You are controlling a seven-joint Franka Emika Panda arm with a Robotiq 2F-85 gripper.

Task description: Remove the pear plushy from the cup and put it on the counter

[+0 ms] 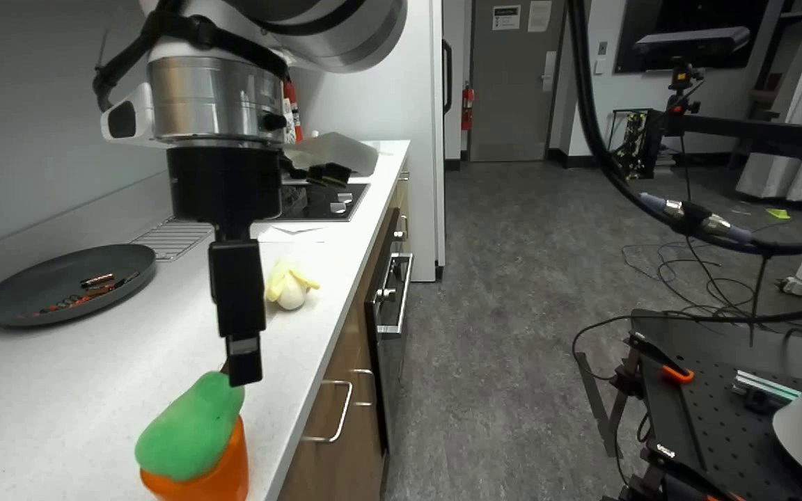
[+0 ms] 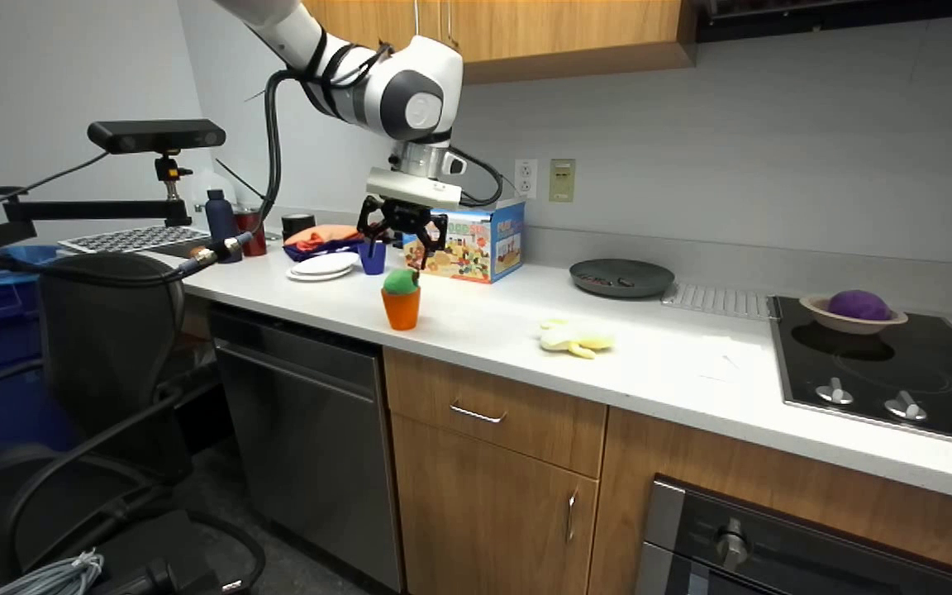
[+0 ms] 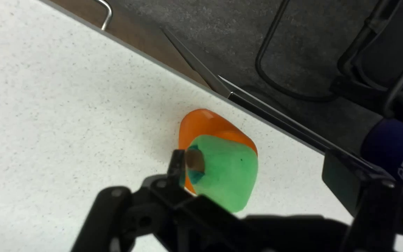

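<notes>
End effector [image 3: 259,171]: nearest thing in wrist view, up above the cup [image 2: 402,311]. Fingers [image 3: 341,185] spread wide, nothing gripped; prob. set that way so I can straddle the toy. One finger's right by the stem [image 3: 195,160]; can't tell if it touches.
Pear plushy [image 3: 226,171]: in cup's mouth, tilted, stem up & off to one side. I'd guess it leans b/c it's abt as wide as the cup & can't drop deeper. Handy: much of the body's exposed for my grip.
Cup: upright, near the front edge of the counter [image 3: 65,140]. Looks like light plastic, so might ride up w/ the pear or tip if I drag sideways; straight up's safer imo.
Counter: I'd set the pear behind the cup, b/c a soft round toy could roll off on the edge side.
Yellowish lump [image 2: 577,337]: right of cup in an exterior view, well apart; not my target.
Box [image 2: 472,246]: behind & a bit right of cup there; I'd stop short of it.
Grip on pear: not made yet; I'd center, lower, then squeeze.
</notes>
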